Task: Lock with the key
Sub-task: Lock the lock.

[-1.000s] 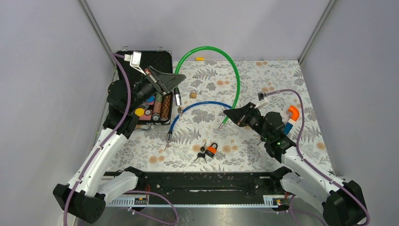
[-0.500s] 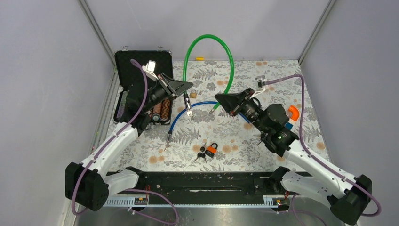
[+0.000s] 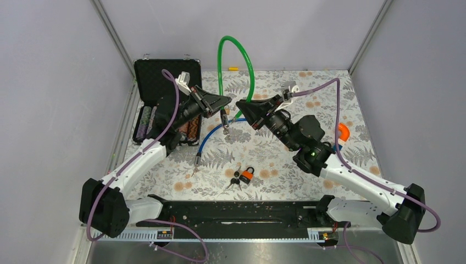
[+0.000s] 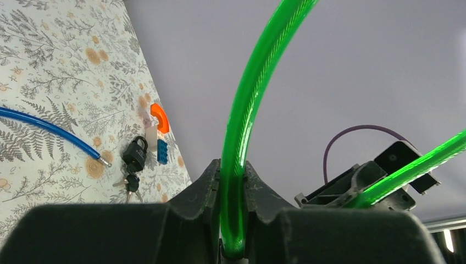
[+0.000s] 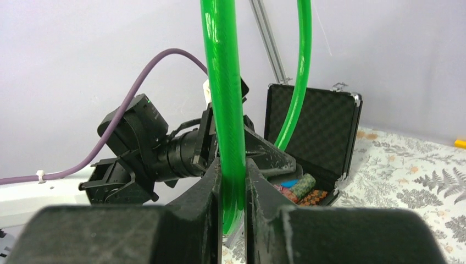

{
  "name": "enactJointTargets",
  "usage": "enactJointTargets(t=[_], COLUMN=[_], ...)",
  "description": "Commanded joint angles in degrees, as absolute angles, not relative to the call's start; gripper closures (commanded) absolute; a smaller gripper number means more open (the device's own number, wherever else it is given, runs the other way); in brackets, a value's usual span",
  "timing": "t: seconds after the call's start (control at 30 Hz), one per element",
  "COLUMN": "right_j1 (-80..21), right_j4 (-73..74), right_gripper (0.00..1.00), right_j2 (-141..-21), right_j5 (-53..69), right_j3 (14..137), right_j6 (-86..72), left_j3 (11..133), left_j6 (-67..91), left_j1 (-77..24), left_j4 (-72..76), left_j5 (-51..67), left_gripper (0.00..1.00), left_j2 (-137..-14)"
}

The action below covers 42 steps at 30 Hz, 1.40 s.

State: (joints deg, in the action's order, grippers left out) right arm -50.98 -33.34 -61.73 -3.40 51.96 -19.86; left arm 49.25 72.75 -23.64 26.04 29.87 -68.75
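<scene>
A green cable lock [image 3: 237, 50] arches high over the back middle of the table. My left gripper [image 3: 224, 104] is shut on one leg of it, the cable [image 4: 257, 88] pinched between my fingers [image 4: 233, 165], and its metal end [image 3: 224, 119] hangs just below. My right gripper [image 3: 242, 108] is shut on the other leg [image 5: 222, 82], close beside the left, jaws [image 5: 233, 165] tight on the cable. An orange padlock [image 3: 247, 175] with keys [image 3: 235, 180] lies on the mat near the front; the left wrist view shows it as a dark lock [image 4: 135, 154].
A blue cable [image 3: 212, 132] curves on the mat below the grippers. An open black case [image 3: 164, 82] with coloured rolls stands back left. An orange curved piece [image 3: 343, 131] and a blue brick [image 4: 161, 151] lie at the right. A small yellow piece [image 3: 233, 69] sits by the back wall.
Both grippers have moved toward each other at the table's middle, carrying the cable ends. The green loop has narrowed and stands taller. The left arm still hides part of the case.
</scene>
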Motion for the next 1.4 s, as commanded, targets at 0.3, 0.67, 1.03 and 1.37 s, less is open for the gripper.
enactJointTargets(t=[0.3, 0.67, 1.03, 1.37], right_j1=[-54.8, -57.0, -58.0, -60.6], right_j4=[-35.5, -32.0, -28.5, -19.3], right_gripper=[1.00, 1.00, 1.00, 1.00], right_j2=[-66.7, -68.3, -71.0, -74.1], right_j5=[-6.3, -7.9, -8.0, -9.8], right_j3=[59.6, 60.2, 61.3, 63.2], right_j6=[-11.6, -6.6, -4.4, 12.5], left_j3=[54.4, 55.6, 58.0, 65.6], left_j6=[66.5, 66.5, 64.6, 57.1], left_j1=[-26.5, -26.5, -26.5, -26.5], left_j4=[16.5, 14.6, 10.5, -6.9], left_j5=[32.1, 31.7, 31.2, 27.6], left_gripper=[1.00, 1.00, 1.00, 1.00], left_j2=[-67.9, -67.7, -67.5, -68.5])
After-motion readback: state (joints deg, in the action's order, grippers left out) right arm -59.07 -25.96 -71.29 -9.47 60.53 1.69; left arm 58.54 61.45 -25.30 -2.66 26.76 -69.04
